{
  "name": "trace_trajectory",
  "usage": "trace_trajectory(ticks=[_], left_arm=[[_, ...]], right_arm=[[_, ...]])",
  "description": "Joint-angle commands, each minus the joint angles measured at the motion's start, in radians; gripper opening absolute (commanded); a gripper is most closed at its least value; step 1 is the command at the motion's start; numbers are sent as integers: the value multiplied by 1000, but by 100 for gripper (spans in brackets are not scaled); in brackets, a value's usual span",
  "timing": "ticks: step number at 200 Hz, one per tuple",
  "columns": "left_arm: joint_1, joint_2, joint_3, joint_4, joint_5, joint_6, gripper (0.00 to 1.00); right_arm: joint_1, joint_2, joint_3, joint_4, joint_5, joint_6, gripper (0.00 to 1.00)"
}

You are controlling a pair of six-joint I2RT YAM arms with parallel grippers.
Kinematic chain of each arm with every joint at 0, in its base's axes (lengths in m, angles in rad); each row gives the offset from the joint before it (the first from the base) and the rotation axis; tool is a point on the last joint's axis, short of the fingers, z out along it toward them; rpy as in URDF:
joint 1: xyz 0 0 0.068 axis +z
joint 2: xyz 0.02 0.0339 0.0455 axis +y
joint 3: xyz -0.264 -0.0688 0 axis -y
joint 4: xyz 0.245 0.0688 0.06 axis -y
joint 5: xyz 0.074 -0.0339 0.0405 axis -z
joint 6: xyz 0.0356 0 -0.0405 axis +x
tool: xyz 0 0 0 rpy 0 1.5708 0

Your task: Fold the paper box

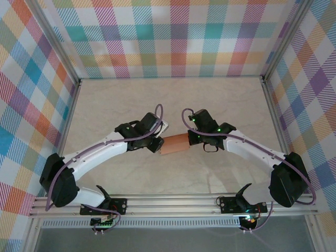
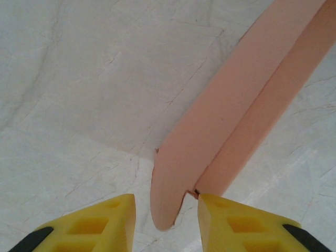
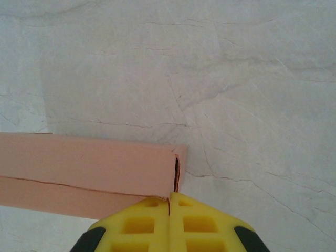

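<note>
The paper box [image 1: 176, 144] is a salmon-orange folded sleeve lying between my two grippers at mid table. In the left wrist view the paper box [image 2: 236, 105] runs off to the upper right. Its rounded end flap [image 2: 168, 184] reaches into the gap of my left gripper [image 2: 165, 202], whose jaws stand apart. The right yellow finger [image 2: 236, 223] touches the box's edge and the left finger [image 2: 113, 220] is clear of it. My right gripper [image 3: 169, 198] is shut at the other end of the paper box [image 3: 89, 163], with the thin end flap [image 3: 180, 168] running into the seam between its fingers.
The pale marbled table [image 1: 220, 100] spreads behind the box. Plaid walls [image 1: 168, 37] stand at the back and both sides, and an aluminium rail [image 1: 173, 202] carries the arm bases along the near edge.
</note>
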Motion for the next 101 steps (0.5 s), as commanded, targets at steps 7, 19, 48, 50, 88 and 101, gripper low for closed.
trace_trajectory(ticks=[7, 19, 48, 50, 88, 101], left_arm=[[0, 36, 43, 10, -13, 37, 27], [0, 43, 46, 7, -9, 36, 20], [1, 32, 43, -3, -3, 33, 17], [1, 30, 42, -4, -6, 33, 18], [1, 8, 26, -36, -21, 29, 21], [2, 0, 23, -42, -19, 22, 22]], right_arm=[[7, -9, 22, -32, -23, 19, 0], [7, -9, 22, -31, -22, 18, 0], [7, -7, 25, -31, -22, 20, 0], [7, -7, 25, -31, -23, 20, 0], [7, -1, 29, -32, -20, 25, 0], [7, 2, 31, -31, -20, 25, 0]])
